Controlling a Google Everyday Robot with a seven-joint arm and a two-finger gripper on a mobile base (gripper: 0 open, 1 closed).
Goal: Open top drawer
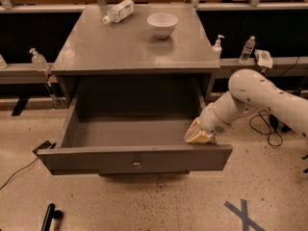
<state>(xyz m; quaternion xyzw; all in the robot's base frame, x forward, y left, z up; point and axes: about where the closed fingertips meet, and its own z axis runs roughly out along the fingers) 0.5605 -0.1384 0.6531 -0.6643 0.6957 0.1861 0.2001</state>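
Top drawer [86, 159] stands well out from under the worktop [134, 52], cavity exposed. Its front panel runs left to right, with the knob [137, 165] at centre. The claw [198, 134] sits at the drawer's right end, just behind the panel's top edge. The claw is together. Judgement: any further opening calls for a pull toward the camera, square to the panel's long axis.

Gripper [198, 135] fills right front corner of top drawer [96, 160]; rest unobstructed.

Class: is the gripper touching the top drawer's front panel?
Cannot tell. Camera view: the gripper hangs inside the top drawer at its front panel; no gap shows, but contact is hidden.
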